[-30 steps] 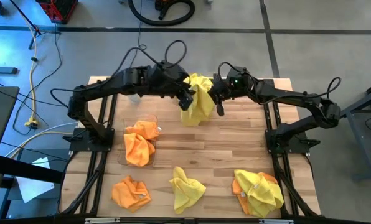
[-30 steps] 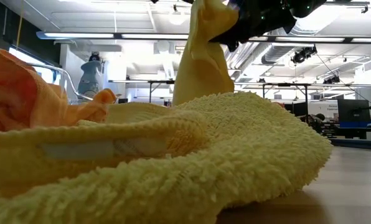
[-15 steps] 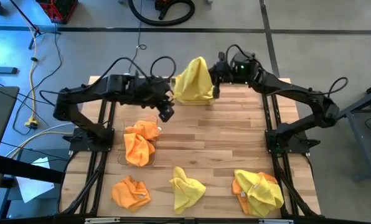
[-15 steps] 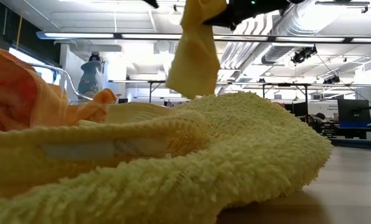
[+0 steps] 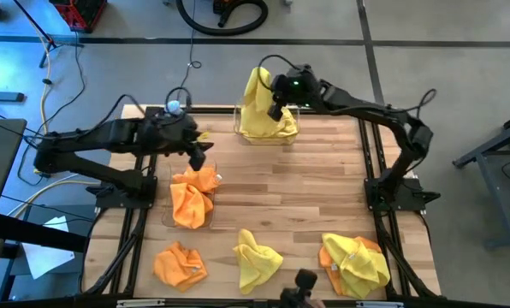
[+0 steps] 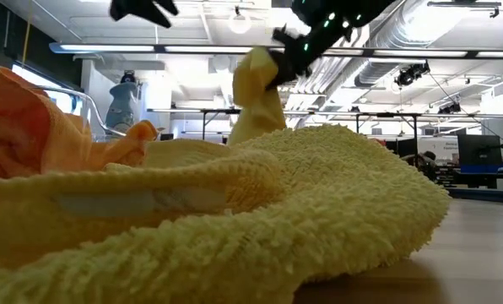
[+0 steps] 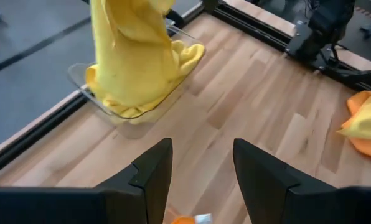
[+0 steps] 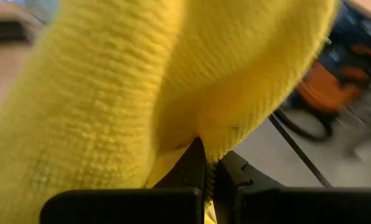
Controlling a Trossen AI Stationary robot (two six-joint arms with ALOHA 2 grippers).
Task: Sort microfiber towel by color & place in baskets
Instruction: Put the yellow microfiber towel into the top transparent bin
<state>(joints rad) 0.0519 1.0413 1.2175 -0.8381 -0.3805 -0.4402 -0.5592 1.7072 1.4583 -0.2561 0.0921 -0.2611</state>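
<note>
My right gripper [image 5: 277, 101] is shut on a yellow towel [image 5: 262, 115] at the table's far edge, over a clear basket [image 5: 238, 130]. The towel's lower part lies in this basket, as the left wrist view [image 7: 132, 68] shows. My left gripper [image 5: 198, 157] is open and empty above the table's left half, just beyond a second clear basket [image 5: 166, 210] that holds orange towels [image 5: 192, 195]. Near the front edge lie an orange towel [image 5: 180, 263], a yellow towel [image 5: 257, 259], and a yellow towel on an orange one [image 5: 354, 262]. My right gripper pinches a fold high up on the yellow towel [image 8: 195, 134] between its two shut fingers. The fingers slant down from the table's right side. The towel hangs below them, and its lower end [image 7: 126, 102] rests inside the far basket.
A clear water bottle with a blue cap [image 5: 174, 107] stands at the far left, behind my left arm. Bare wood [image 5: 298, 188] lies in the table's middle between the far basket and the towels at the front.
My right gripper has carried the yellow towel toward the far edge and a little left, then down, so the towel's lower end has settled into the far basket. My left gripper has drawn back from the towel toward the table's left.
</note>
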